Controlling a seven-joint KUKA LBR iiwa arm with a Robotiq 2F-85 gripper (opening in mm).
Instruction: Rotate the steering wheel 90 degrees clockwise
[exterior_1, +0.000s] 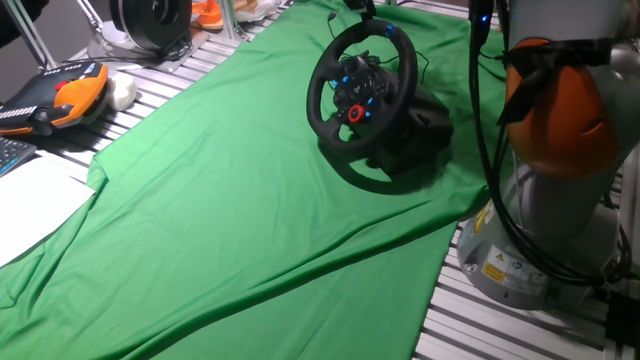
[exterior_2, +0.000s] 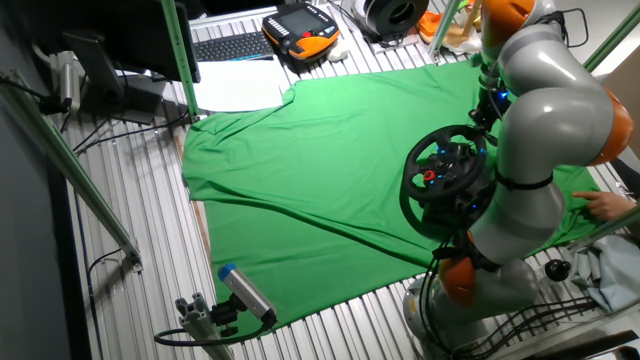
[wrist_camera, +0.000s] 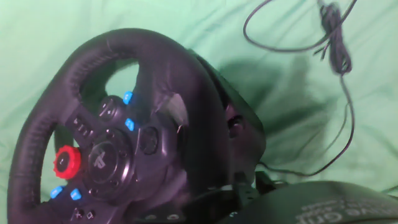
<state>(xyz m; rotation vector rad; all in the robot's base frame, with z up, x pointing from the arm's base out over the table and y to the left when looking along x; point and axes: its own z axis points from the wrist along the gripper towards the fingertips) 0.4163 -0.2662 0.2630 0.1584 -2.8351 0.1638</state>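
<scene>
The black steering wheel (exterior_1: 358, 92) stands tilted on its bulky black base (exterior_1: 420, 135) at the far right of the green cloth (exterior_1: 230, 210). Its hub shows a red knob and blue lights. It also shows in the other fixed view (exterior_2: 445, 175) and fills the left of the hand view (wrist_camera: 106, 155), seen from above its top rim. My gripper (exterior_2: 483, 108) hovers just above and behind the wheel's top rim, and is cut off at the top edge in one fixed view (exterior_1: 362, 8). Its fingers are not clearly visible, and nothing shows as held.
The arm's grey-and-orange body (exterior_1: 555, 130) stands right of the wheel. A thin black cable (wrist_camera: 339, 50) lies on the cloth behind the base. An orange-and-black pendant (exterior_1: 60, 95), white paper (exterior_1: 30, 205) and a round black-and-silver device (exterior_1: 150, 20) sit at the far left. A person's hand (exterior_2: 605, 205) is at the right.
</scene>
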